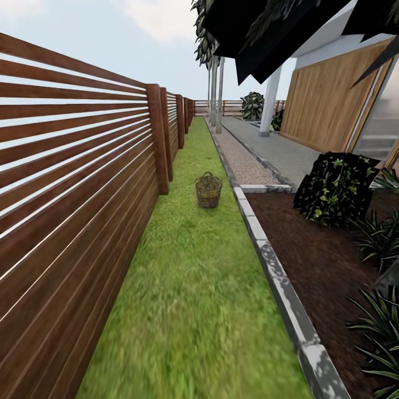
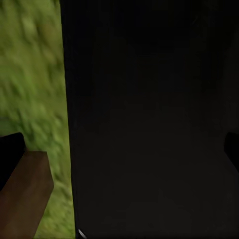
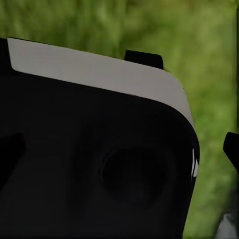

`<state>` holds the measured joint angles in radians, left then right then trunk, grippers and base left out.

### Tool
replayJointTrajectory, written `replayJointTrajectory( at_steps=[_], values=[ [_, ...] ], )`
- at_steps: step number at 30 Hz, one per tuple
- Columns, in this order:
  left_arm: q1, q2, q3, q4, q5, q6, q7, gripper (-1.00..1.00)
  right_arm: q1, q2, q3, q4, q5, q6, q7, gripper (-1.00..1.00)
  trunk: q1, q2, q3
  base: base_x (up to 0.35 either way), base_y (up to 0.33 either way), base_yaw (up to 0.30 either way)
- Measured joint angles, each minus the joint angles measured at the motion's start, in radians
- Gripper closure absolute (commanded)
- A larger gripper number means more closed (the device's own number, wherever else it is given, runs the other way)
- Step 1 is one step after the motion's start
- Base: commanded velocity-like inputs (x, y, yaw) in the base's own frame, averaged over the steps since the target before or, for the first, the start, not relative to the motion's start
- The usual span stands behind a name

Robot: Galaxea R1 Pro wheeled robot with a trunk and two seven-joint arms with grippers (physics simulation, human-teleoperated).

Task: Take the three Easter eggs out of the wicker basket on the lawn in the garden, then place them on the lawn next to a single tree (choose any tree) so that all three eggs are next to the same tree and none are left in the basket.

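Grass underfoot, a narrow strip of lawn (image 1: 194,310) running straight ahead toward twelve o'clock, and we're looking down its length. At nine o'clock a brown slatted fence (image 1: 72,183) hugs the strip all the way; at three o'clock a grey stone kerb (image 1: 282,293) marks it off from dark mulch and spiky plants (image 1: 382,332). Wrist cameras give dark robot body with blurred grass past it; a black fingertip (image 3: 231,149) peeks in at the right wrist view's edge, and whether either gripper is released or clenched, I can't tell.

Further out, at twelve o'clock, there's the wicker basket (image 1: 208,191), upright on the grass between a fence post (image 1: 158,138) and the kerb. Its contents? Too far to make out through the weave, so the eggs can't be confirmed from here.

Beyond it, gravel (image 1: 244,163) and grey paving (image 1: 277,149) slope off at one o'clock, and pale trunks (image 1: 216,94) stand far down the strip.

Risk, as I judge it: the corridor is tight, so a drifting approach could scrape the fence or mount the kerb, and driving in too close could knock the basket over.
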<state>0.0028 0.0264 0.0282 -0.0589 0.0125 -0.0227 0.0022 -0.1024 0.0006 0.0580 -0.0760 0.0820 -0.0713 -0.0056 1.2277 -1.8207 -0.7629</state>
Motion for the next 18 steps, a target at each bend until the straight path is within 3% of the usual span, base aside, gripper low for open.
replayJointTrajectory(
  at_steps=[18],
  values=[
    [0.0,0.001,0.0,0.0,0.0,0.0,0.001,-1.0,0.0,0.001,-0.001,0.0,0.0,-0.005,0.0,-1.0,0.0,0.0,-0.013,0.322,0.0,0.0]
  ],
)
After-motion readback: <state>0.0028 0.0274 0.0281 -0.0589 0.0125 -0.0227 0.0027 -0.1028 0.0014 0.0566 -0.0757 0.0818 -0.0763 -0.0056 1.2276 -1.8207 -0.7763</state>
